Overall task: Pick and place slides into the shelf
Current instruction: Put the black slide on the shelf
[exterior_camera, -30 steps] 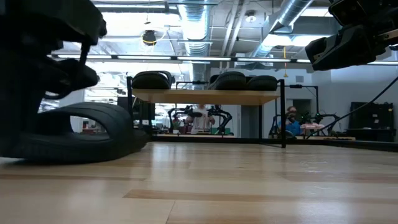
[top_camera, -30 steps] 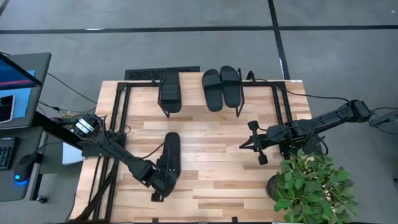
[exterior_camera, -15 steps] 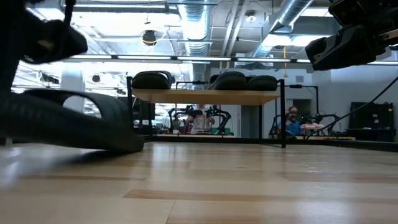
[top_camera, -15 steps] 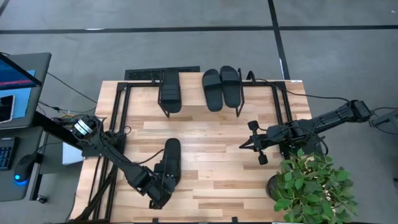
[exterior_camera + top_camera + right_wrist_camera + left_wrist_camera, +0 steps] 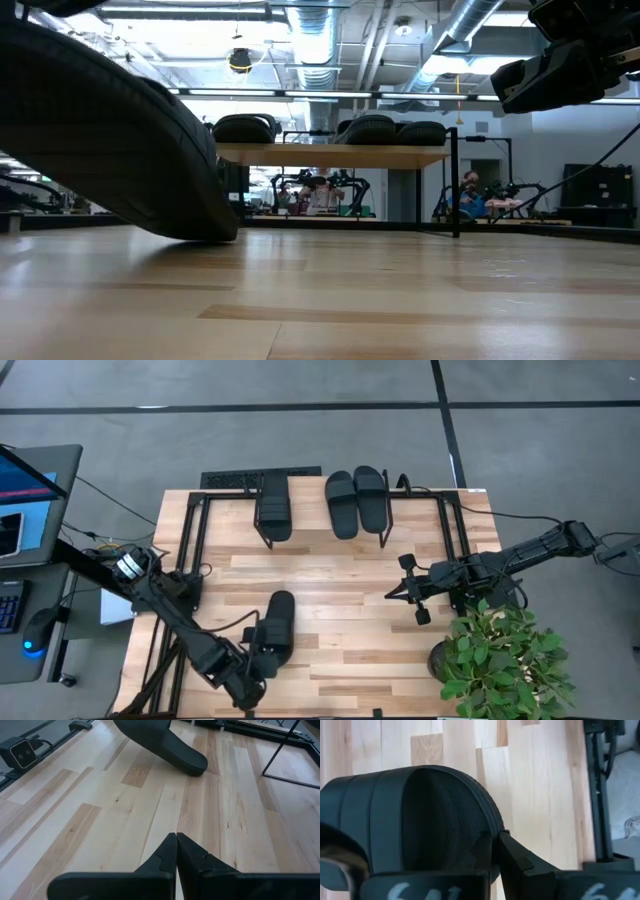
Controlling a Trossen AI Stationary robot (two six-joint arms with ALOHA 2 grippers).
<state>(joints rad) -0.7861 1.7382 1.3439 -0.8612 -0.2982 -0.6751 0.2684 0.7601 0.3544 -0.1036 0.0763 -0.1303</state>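
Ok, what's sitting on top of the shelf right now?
Three slides rest on the shelf: one at the left, a pair side by side. The shelf's top beneath them is hidden.

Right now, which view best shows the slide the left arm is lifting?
The high view: the whole slide shows beside the left end effector. The low and left wrist views crop it close; the right wrist view catches only its lower end.

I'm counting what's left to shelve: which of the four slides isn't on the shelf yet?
The slide near the table's front left, gripped by the left gripper with its heel end raised. The other three slides already lie on the shelf.
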